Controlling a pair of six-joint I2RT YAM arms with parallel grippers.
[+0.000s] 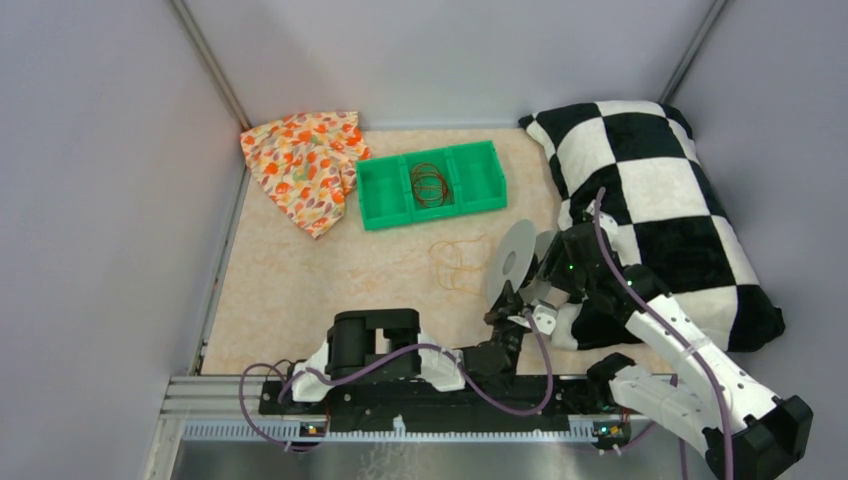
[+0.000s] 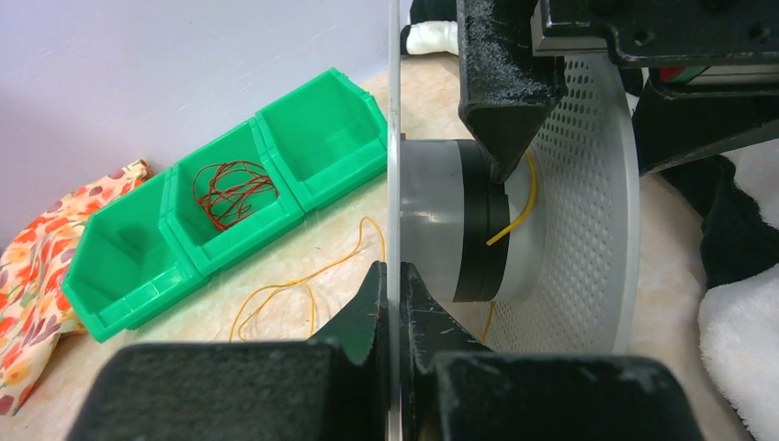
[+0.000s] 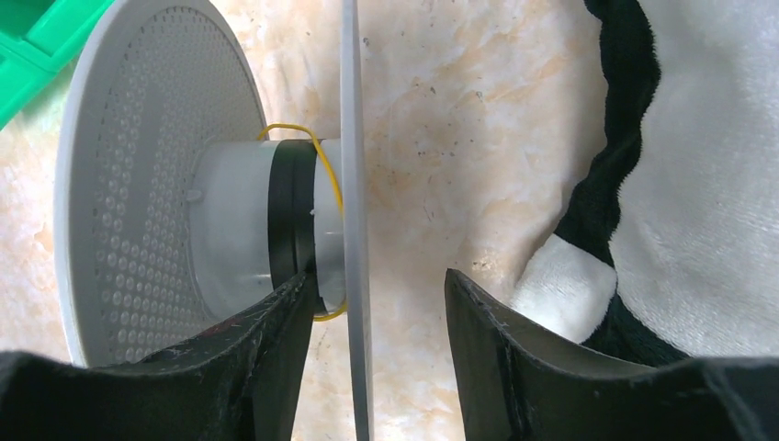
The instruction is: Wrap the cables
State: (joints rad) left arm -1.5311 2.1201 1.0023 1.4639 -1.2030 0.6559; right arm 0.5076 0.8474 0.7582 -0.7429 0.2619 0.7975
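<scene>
Left gripper (image 2: 395, 276) clamps flange rim of grey round plastic spool (image 2: 450, 220); right gripper (image 3: 377, 276) stands open astride a flange, thin yellow-orange cable (image 3: 323, 154) on hub.

No writing, label, brand, number or sign can be read in any of the views.
</scene>
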